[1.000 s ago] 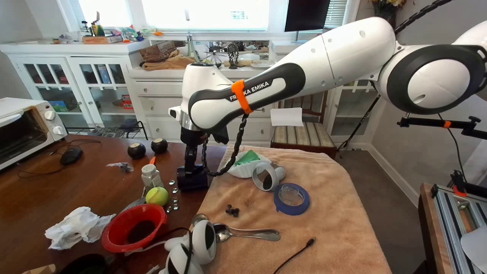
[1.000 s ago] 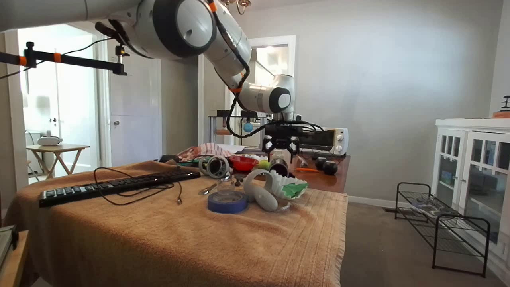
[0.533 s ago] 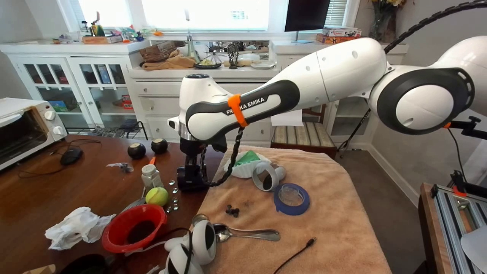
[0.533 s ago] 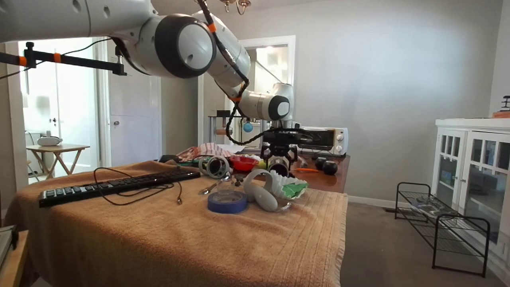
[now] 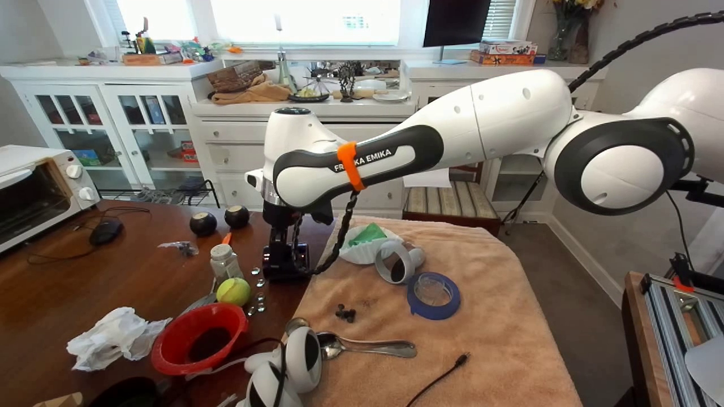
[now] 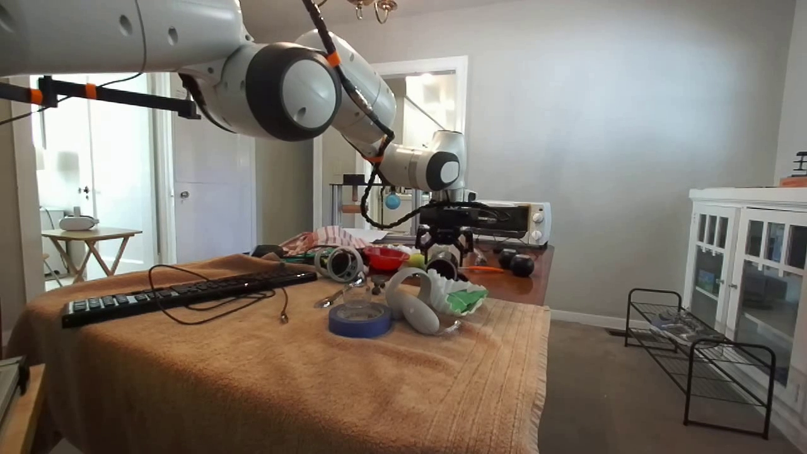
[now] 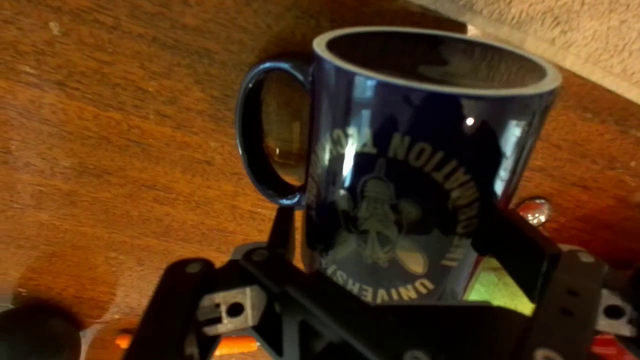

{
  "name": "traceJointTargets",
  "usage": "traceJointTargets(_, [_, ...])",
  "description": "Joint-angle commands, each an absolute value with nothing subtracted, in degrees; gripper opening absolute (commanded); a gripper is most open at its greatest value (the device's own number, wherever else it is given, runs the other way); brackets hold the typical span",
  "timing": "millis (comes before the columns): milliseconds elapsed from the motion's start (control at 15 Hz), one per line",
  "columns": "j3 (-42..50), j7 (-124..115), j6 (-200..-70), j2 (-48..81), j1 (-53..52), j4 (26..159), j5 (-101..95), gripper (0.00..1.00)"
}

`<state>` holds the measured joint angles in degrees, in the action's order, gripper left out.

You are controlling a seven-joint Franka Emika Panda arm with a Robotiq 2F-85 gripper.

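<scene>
A dark blue mug (image 7: 430, 115) with pale lettering lies on its side on the brown wooden table (image 7: 125, 150), beside the towel's edge. Its handle (image 7: 245, 125) is on the left in the wrist view. The mug also shows in both exterior views (image 5: 304, 257) (image 6: 443, 269). My gripper (image 7: 383, 220) is open above the mug, its fingers on either side of the mug's body. A thin strip of table shows between the left finger and the mug. The right finger overlaps the mug's right edge; whether it touches is unclear. The gripper also shows in both exterior views (image 5: 278, 243) (image 6: 445, 249).
A shaker (image 5: 225, 263), a tennis ball (image 5: 233, 292), glass beads (image 5: 261, 297) and a red bowl (image 5: 229, 333) are near the mug. On the towel (image 5: 486, 339) are a white shell-like dish (image 5: 359, 254), a white ring controller (image 5: 380, 264) and blue tape (image 5: 418, 308).
The arm has come down over the last second, bringing the gripper's fingers down around the mug. In the last half second the gripper has shifted only slightly.
</scene>
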<state>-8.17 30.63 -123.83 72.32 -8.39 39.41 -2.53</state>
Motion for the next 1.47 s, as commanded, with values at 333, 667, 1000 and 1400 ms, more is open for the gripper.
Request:
traceJointTargets(333, [-8.5, 35.5, -123.0, 77.7, -9.5, 31.6, -3.1, 1.00])
traceJointTargets(667, [-8.1, 35.1, -124.0, 75.2, -8.9, 33.1, -2.8, 1.00])
traceJointTargets(1000, [-7.0, 33.2, -124.4, 75.5, -9.4, 32.5, -3.5, 1.00])
traceJointTargets(1400, [-4.0, 22.8, -133.5, 78.2, -12.3, 30.2, -3.9, 1.00])
